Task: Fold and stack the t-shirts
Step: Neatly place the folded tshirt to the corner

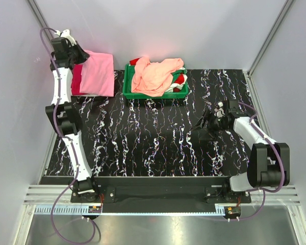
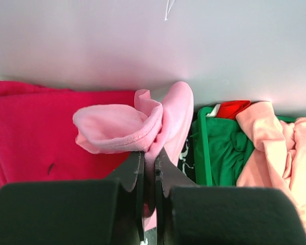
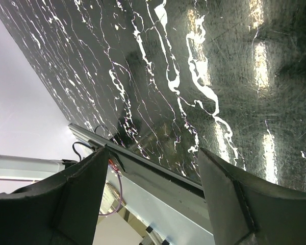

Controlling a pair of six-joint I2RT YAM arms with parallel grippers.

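left gripper (image 2: 149, 159) pinched tight on a bunched edge of the pink t-shirt (image 2: 120, 127), which hangs over the crimson t-shirt (image 2: 35, 122) in the far-left corner. lower the edge flat, square to the stack, then let go. right gripper (image 3: 153, 150) wide open, holding nothing, over the table (image 3: 219, 76).

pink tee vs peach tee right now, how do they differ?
Pose: the pink tee hangs by a bunched edge over the crimson tee at the far left, while the peach tee is crumpled.
Place: the peach tee sits in the green tray; the pink tee is outside it.
Grip: the left gripper is shut on the pink tee's edge; nothing touches the peach tee.
Both are plain cloth in warm colours.
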